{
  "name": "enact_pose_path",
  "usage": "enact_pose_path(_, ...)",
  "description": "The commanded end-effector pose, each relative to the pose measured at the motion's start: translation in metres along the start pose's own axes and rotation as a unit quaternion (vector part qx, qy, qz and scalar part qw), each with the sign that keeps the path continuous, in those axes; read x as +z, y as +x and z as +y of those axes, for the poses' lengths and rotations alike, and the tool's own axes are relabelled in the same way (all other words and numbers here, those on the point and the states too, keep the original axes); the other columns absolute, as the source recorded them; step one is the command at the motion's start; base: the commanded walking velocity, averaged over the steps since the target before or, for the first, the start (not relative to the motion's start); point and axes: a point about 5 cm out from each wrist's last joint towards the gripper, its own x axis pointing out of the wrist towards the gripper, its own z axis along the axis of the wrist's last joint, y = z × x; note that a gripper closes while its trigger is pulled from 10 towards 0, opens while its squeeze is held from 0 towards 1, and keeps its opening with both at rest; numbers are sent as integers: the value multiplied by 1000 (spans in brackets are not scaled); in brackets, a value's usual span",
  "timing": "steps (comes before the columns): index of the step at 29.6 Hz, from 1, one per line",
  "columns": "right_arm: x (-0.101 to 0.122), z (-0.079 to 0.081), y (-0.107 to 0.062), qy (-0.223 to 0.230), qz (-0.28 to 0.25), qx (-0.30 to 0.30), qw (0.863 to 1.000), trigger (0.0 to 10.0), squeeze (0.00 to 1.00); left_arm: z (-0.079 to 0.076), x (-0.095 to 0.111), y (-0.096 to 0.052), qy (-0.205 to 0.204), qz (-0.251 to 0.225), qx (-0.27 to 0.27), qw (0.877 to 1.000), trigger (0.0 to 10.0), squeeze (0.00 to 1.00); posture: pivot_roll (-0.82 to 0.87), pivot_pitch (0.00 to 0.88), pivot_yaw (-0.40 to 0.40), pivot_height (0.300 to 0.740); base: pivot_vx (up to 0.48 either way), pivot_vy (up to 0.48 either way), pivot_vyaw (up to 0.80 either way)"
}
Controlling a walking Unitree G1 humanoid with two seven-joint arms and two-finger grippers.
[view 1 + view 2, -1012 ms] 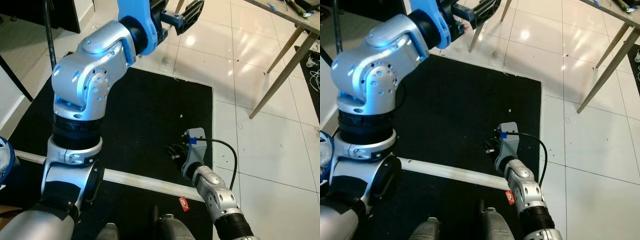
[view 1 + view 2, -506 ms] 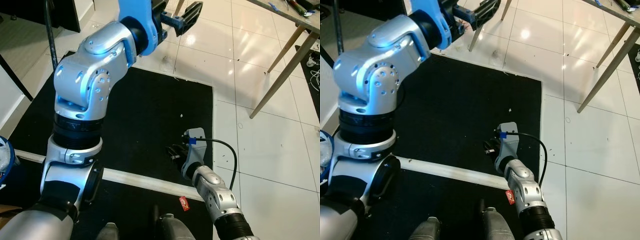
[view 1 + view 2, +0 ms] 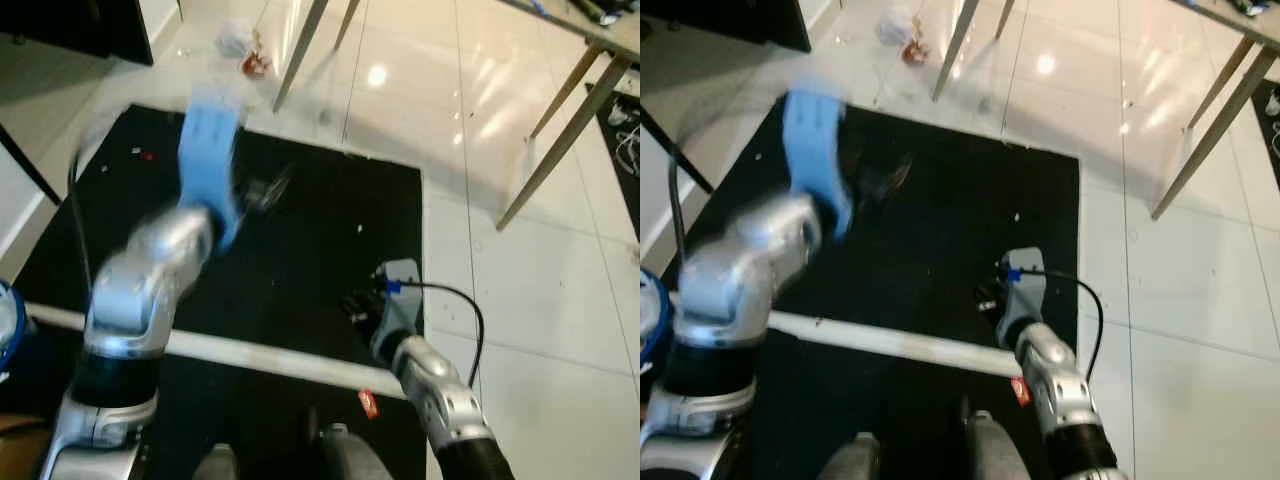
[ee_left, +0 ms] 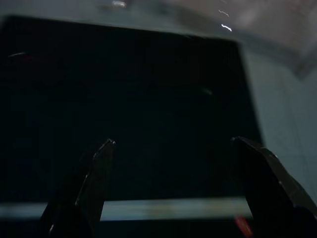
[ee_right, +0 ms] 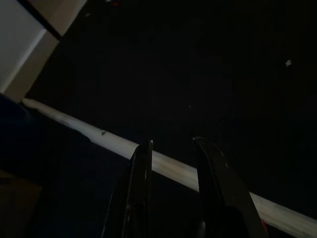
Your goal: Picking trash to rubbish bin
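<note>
A small red wrapper (image 3: pixel 368 403) lies on the black mat (image 3: pixel 330 220) near my feet, just beside my right forearm. More litter, a white crumpled piece (image 3: pixel 235 40) and a red scrap (image 3: pixel 255 65), lies on the tiles past the mat's far edge. My left gripper (image 3: pixel 265 190) is blurred in motion over the mat; in the left wrist view its fingers (image 4: pixel 101 163) stand wide apart and hold nothing. My right gripper (image 3: pixel 355 305) hangs low over the mat with a narrow empty gap between its fingers (image 5: pixel 141 163). A blue-rimmed container (image 3: pixel 8 320) sits at the left edge.
A white strip (image 3: pixel 260 355) crosses the mat in front of my feet. Slanted wooden table legs (image 3: pixel 555 150) stand on the glossy tiles at the right, another leg (image 3: pixel 300 50) near the far litter. A dark cabinet (image 3: pixel 90 20) is at the far left.
My left arm has swung down fast from high at the far side to low over the mat. It no longer blocks the camera, bringing the far litter into view. The right arm has stayed put.
</note>
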Motion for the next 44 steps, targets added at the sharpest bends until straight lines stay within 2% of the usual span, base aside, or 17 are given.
enact_pose_path(1,-9,-4,-5,5,15,-13,1000,10000,0,1,-4,-2,10,-16,15,1000,10000,0,59,289,-91,740,0,0,0)
enact_pose_path(2,-10,-4,-6,6,14,-15,1000,10000,0,3,-9,-4,26,-12,20,999,10000,0,58,285,-90,740,0,0,0)
enact_pose_path(8,-13,-6,-8,7,16,-20,1000,10000,0,2,-36,-10,22,14,28,999,10000,0,59,262,-86,740,0,0,0)
enact_pose_path(11,-18,-7,-9,10,21,-26,999,10000,0,4,-64,-14,54,22,44,997,10000,0,54,246,-83,740,0,0,0)
enact_pose_path(12,-19,-7,-9,9,22,-27,999,10000,0,3,-72,-16,49,27,45,997,10000,0,50,239,-84,740,0,0,0)
enact_pose_path(14,-19,-7,-9,9,22,-27,999,10000,0,3,-72,-16,49,27,45,997,10000,0,50,239,-84,740,0,0,0)
enact_pose_path(15,-21,-7,-10,9,23,-27,999,10000,0,3,-84,-16,41,34,73,996,10000,0,46,228,-84,740,0,0,0)
enact_pose_path(16,-21,-7,-10,9,23,-27,999,10000,0,3,-84,-16,41,34,73,996,10000,0,46,228,-84,740,0,0,0)
enact_pose_path(18,-24,-6,-11,5,24,-26,999,10000,0,4,-88,-17,54,16,93,994,10000,0,45,212,-86,740,0,0,0)
enact_pose_path(22,-26,-8,-13,-2,24,-27,999,10000,0,5,-96,-19,52,25,91,994,10000,0,51,205,-85,740,0,0,0)
enact_pose_path(24,-29,-8,-14,-8,26,-29,999,10000,0,10,-106,-22,61,39,109,991,10000,0,51,200,-78,740,0,0,0)
enact_pose_path(26,-29,-12,-14,-12,28,-35,999,10000,0,15,-116,-24,58,56,103,991,10000,0,51,203,-74,740,0,0,0)
enact_pose_path(28,-28,-14,-15,-9,26,-40,999,10000,0,16,-119,-23,61,74,104,990,10000,0,54,206,-73,740,0,0,0)
enact_pose_path(32,-30,-15,-16,-7,25,-43,999,10000,0,13,-109,-21,65,32,84,994,10000,0,67,204,-60,740,0,0,0)
enact_pose_path(36,-35,-16,-18,-2,26,-47,999,10000,0,6,-99,-18,21,-2,43,999,10000,0,79,193,-49,740,0,0,0)
enact_pose_path(40,-37,-15,-17,2,24,-50,998,10000,0,4,-100,-17,5,-7,29,1000,10000,0,75,179,-45,740,0,0,0)
enact_pose_path(44,-37,-15,-17,2,23,-53,998,10000,0,4,-102,-16,8,-2,27,1000,10000,0,72,172,-45,740,200,0,0)
